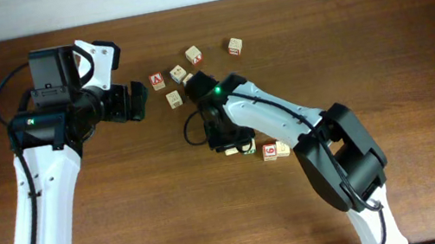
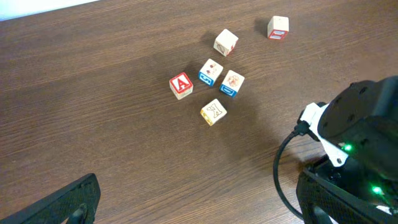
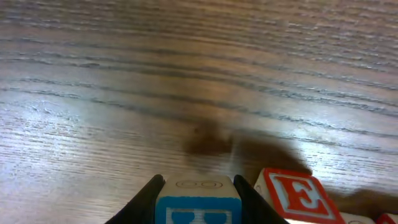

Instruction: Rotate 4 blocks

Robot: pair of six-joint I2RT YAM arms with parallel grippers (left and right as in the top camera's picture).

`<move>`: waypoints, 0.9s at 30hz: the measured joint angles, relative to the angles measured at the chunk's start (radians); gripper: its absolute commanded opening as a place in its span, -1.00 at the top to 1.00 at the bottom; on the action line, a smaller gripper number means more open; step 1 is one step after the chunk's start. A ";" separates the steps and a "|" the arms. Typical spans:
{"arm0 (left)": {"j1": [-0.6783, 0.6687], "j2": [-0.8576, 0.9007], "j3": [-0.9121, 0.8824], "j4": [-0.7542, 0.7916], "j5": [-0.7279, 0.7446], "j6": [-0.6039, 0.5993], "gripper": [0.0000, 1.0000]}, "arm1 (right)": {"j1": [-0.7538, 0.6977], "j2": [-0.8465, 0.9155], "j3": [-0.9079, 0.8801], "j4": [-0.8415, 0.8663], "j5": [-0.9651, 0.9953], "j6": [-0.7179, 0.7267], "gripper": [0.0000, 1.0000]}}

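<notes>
My right gripper (image 3: 198, 190) is opening around a wooden block with a blue face and white letter (image 3: 198, 202), one finger on each side, low over the table. Just to its right stands a block with a red letter face (image 3: 297, 196). From overhead the right gripper (image 1: 225, 141) largely hides the blue-faced block; a pale block edge (image 1: 229, 149) and the red-marked block (image 1: 270, 150) show beside it. My left gripper (image 1: 139, 99) hovers open to the left, holding nothing; in its wrist view the left gripper (image 2: 196, 205) has wide-apart fingers over bare wood.
A loose cluster of other letter cubes lies at the back: a red "A" cube (image 1: 157, 80), a yellow-marked cube (image 2: 214, 112), two blue-edged cubes (image 2: 231, 83), and two further back (image 1: 234, 46). The right arm's black cable (image 2: 283, 180) loops over the table.
</notes>
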 measured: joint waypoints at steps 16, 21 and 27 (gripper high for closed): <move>0.000 0.000 0.000 0.000 0.000 0.000 -0.98 | 0.042 -0.038 0.077 0.026 -0.060 0.013 0.31; 0.000 0.000 0.000 0.000 0.000 0.000 -0.98 | 0.053 -0.038 -0.030 0.110 -0.044 0.048 0.44; 0.000 0.000 0.000 0.000 0.000 0.000 -0.98 | 0.042 -0.038 -0.032 0.039 0.019 0.103 0.49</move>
